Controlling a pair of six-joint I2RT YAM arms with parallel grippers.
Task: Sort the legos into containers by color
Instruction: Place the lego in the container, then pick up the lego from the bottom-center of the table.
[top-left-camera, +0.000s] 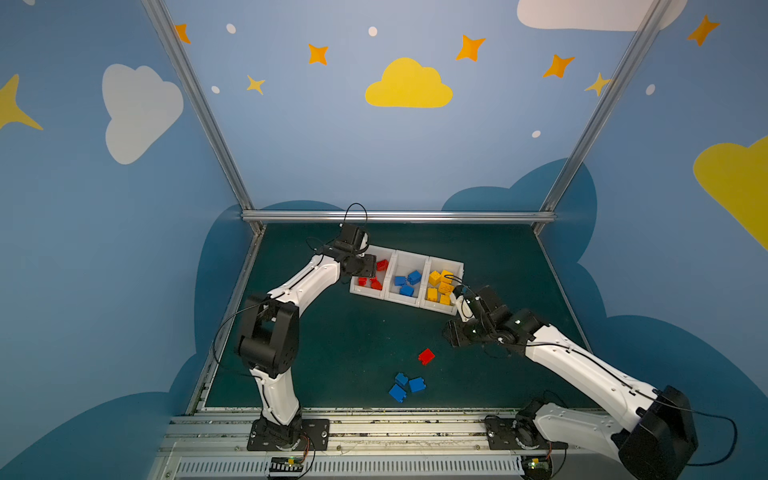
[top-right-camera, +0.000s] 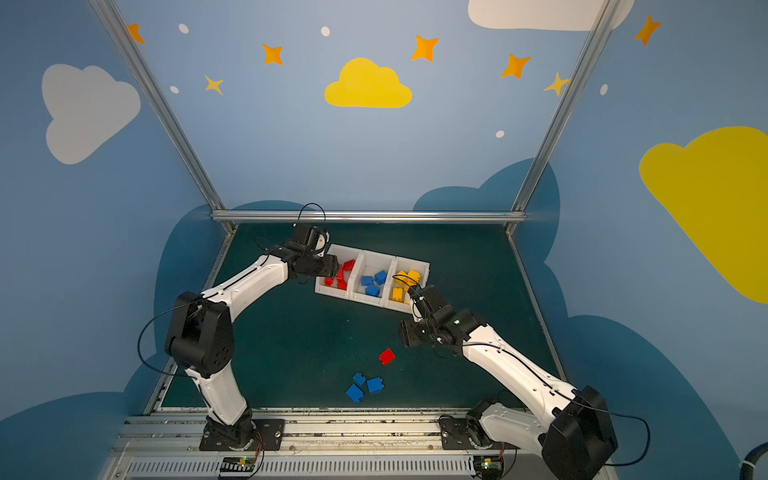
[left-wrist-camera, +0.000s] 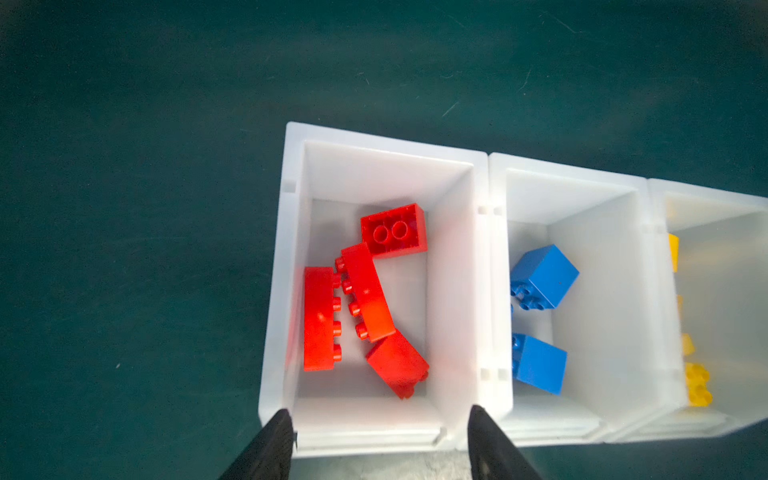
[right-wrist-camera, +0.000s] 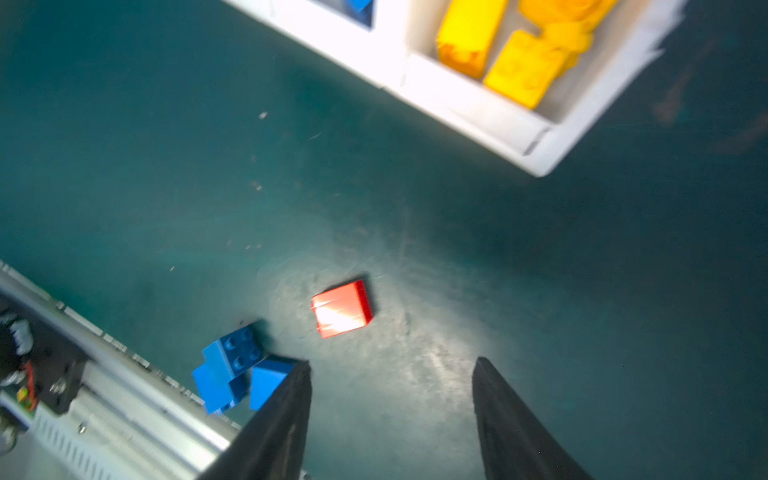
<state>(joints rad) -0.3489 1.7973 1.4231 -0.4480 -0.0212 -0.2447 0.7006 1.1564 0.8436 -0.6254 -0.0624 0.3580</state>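
right wrist, red lego (right-wrist-camera: 341, 308) beyond fingers (right-wrist-camera: 284, 424)

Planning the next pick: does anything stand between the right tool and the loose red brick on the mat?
Nothing visible does. In the right wrist view, only bare mat lies between the open right tool and the red brick. The blue bricks lie off to one side, apart from the red one.
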